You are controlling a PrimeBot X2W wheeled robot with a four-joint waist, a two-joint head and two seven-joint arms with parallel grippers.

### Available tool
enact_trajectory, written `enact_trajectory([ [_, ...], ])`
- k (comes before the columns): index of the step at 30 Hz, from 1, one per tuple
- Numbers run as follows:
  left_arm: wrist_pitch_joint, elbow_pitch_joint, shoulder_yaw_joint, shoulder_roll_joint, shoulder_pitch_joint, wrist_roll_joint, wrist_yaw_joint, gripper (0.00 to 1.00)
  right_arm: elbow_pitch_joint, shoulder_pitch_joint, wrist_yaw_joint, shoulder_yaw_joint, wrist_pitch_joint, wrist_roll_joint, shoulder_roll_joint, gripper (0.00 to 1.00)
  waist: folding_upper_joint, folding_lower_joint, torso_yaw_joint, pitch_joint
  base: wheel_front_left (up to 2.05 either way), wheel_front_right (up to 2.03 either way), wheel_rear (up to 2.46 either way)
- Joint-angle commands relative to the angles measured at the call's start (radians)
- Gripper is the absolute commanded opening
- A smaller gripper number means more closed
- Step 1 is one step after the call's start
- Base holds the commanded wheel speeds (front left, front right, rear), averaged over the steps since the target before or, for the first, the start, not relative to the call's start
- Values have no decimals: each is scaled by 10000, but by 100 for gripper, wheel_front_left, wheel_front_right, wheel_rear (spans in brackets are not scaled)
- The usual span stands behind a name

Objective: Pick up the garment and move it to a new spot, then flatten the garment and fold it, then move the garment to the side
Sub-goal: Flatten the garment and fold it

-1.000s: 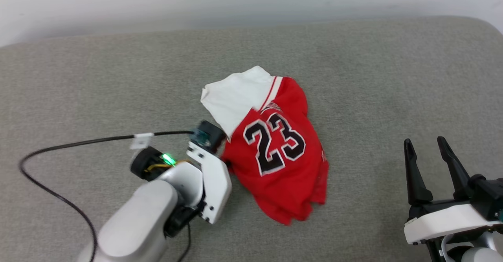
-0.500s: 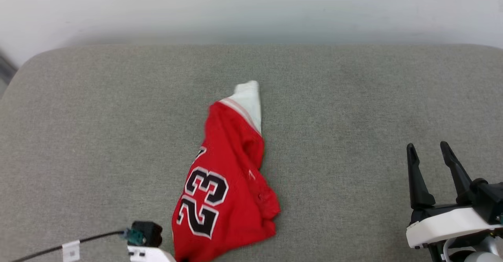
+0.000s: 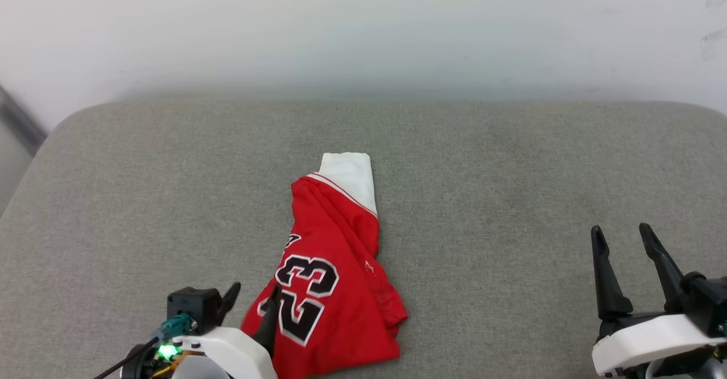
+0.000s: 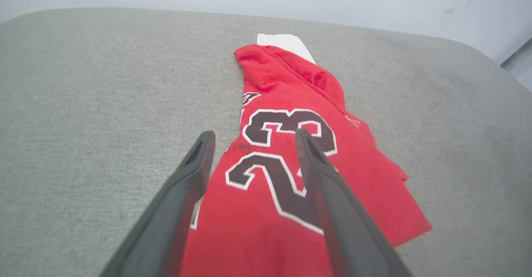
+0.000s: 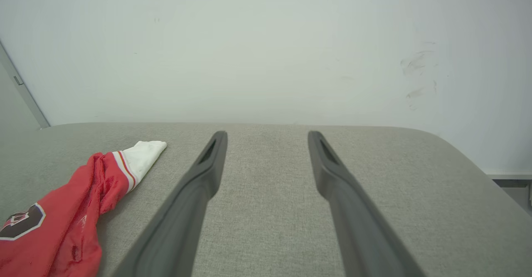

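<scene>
Seen from the robot's head, two grippers sit nearest, each with two long dark fingers. The left gripper, at 7 o'clock, shows one small green light on its wrist; its fingers are spread wide and grip nothing. In the left wrist view, the left gripper straddles the near left edge of the garment, one finger over the black number and the other along the fabric's edge above bare cushion. Whether either finger touches the cloth cannot be told. The right gripper, at 4 o'clock, is also fully spread and empty, well apart from the shirt. In its own wrist view, the right gripper has only grey cushion between its fingers. One garment, a red jersey, lies crumpled in a long narrow heap on the grey cushion, running from 6 o'clock up to the middle of the picture. One black "23" outlined in white faces up near its close end. One white sleeve with red-and-white striped trim points toward 12 o'clock at the far end. From the right wrist view, the garment lies at 8 o'clock. Beyond the cushion's rounded far edge stands one pale wall.
</scene>
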Motion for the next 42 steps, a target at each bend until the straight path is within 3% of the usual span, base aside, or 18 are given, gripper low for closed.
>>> enact_trajectory([
  [1, -305, -89, 98, 20, -175, 160, 79, 100, -63, 191, -3, -18, 52, -55, 16, 100, -1, 1, 35, -153, 0, 0, 0],
  [15, -2252, -732, 829, 402, -763, 1138, 532, 100, -355, 335, -3, 54, 294, -88, 16, 100, -1, 1, -45, -327, 0, 0, 0],
  [23, -2587, -824, 762, 501, -734, 1285, 459, 100, -88, 390, -3, 421, 828, 350, 16, 100, -1, 1, 7, -272, 0, 0, 0],
  [28, -2682, -890, 709, 467, -836, 1306, 442, 100, 712, -271, -3, 1220, 2718, 819, 19, 100, -1, 1, 173, -23, 0, 0, 0],
  [34, -2804, -991, 536, 304, -1161, 1395, 345, 100, 1939, -1744, -3, 3016, 5279, 1484, -73, 100, -1, 1, 545, 604, 0, 0, 0],
  [42, -2928, -712, 256, 25, -1740, 1393, 48, 100, 3697, -3585, -3, 5320, 6741, 2541, -391, 100, -1, 1, 1074, 1426, 0, 0, 0],
])
